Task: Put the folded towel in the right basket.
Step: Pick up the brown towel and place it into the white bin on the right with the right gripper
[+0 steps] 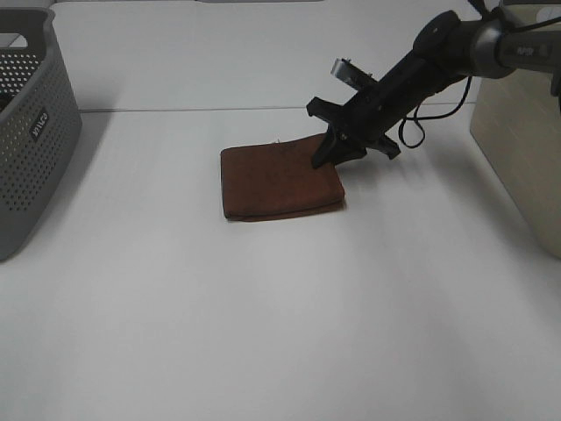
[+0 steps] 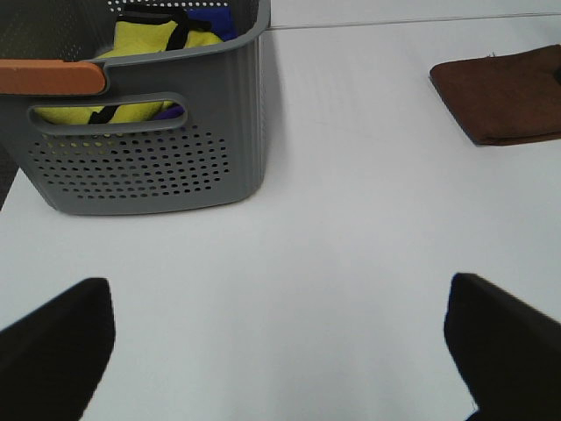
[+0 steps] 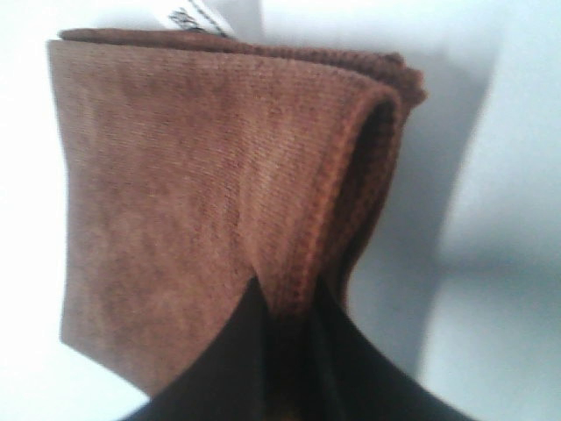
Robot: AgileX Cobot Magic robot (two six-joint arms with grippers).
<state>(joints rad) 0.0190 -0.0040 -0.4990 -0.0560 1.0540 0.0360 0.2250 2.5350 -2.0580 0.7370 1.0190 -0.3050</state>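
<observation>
Now: folded towel point(image 1: 279, 181) flat on table point(image 1: 263, 342), mid-view. At its far right corner, right gripper point(image 1: 326, 156), apparently pinching towel edge, though close view is blurry. Over bare table, left gripper point(image 2: 280, 346) spread wide, near grey basket point(image 2: 149, 167). Beige right basket point(image 1: 526, 149) well apart from towel.

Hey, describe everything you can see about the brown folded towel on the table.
The towel is rust-brown, soft, knitted-looking cloth, folded into a flat, roughly square stack of several layers with stitched hems. A small white label pokes out at one edge. It lies flat on the white table, near the middle. The right end effector is closed on its far right corner, pinching the layers, which pucker slightly there. Nothing else touches it.
</observation>
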